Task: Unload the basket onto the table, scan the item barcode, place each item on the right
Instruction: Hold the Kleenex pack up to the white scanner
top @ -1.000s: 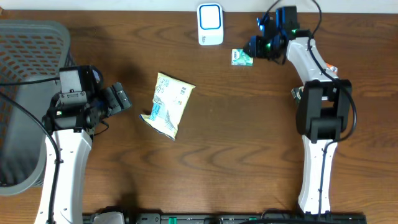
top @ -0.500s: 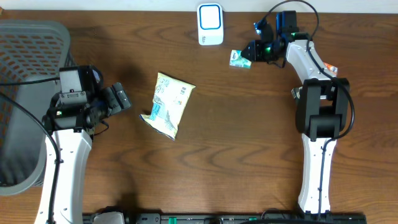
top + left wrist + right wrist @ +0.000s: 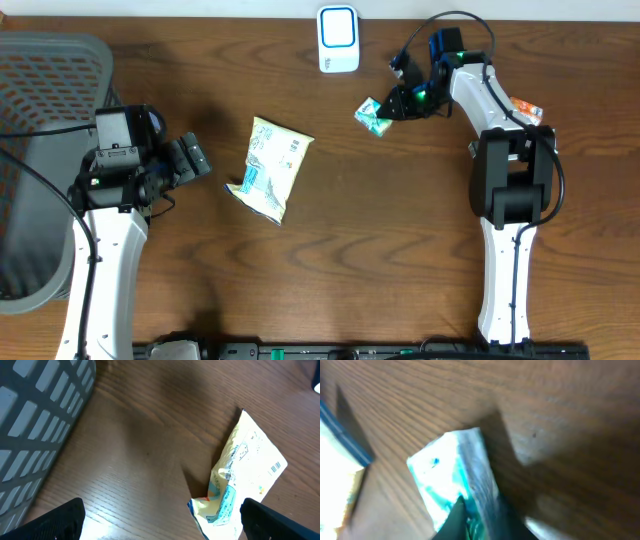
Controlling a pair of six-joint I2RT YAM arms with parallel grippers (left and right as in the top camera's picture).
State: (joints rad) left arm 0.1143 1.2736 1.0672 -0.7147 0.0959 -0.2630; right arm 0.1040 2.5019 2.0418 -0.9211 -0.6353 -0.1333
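A small green and white packet [image 3: 371,115] hangs tilted in front of the white scanner [image 3: 338,38], with my right gripper [image 3: 393,103] shut on its right end. The right wrist view shows this packet [image 3: 452,467] blurred, pinched edge-on in the right gripper [image 3: 479,522] above the wood. A yellow snack bag [image 3: 270,167] lies in the middle of the table. My left gripper [image 3: 196,160] stands open just left of it, with nothing inside. In the left wrist view the bag [image 3: 247,472] shows a barcode near its right corner, and the left gripper [image 3: 162,525] is wide apart, high over the table.
A grey mesh basket [image 3: 40,110] fills the far left, and its wall [image 3: 35,425] shows beside the left wrist. A small orange thing [image 3: 527,108] lies next to the right arm. The table's back edge runs just behind the scanner.
My right gripper closed on the green packet and carried it left and toward the front, tilting it off the table. The left arm and the yellow bag have not moved.
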